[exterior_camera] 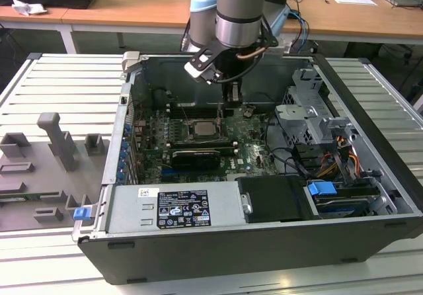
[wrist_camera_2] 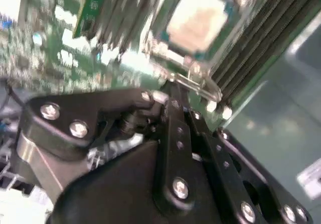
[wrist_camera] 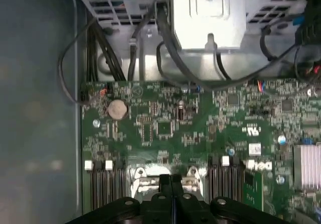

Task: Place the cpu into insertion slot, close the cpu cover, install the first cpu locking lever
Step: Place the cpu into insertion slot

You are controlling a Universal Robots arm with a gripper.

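1. Reaching down into the open computer case (exterior_camera: 198, 255) in the exterior view, the arm sets its fingers (exterior_camera: 231, 98) just over the motherboard (exterior_camera: 254, 151). The cpu (exterior_camera: 203, 129) lies flat in its socket, just toward the exterior view's left of the fingers. The case rests on a slatted desk (exterior_camera: 59, 77), and a grey fixture (exterior_camera: 58, 136) stands at the exterior view's left.
2. In the second wrist view the fingers (wrist_camera_2: 171, 99) are pressed together with nothing between them. Their tip is close to the silvery edge of the socket. The cpu (wrist_camera_2: 198, 18) sits in the socket beyond, framed by what looks like the cpu cover (wrist_camera_2: 175, 54). Whether the cover is fully down I cannot tell.
3. In the first wrist view the fingers (wrist_camera: 165, 186) meet along a thin line over the socket's silvery edge. A coin cell (wrist_camera: 118, 109) and a metal drive cage (wrist_camera: 208, 13) lie further off.
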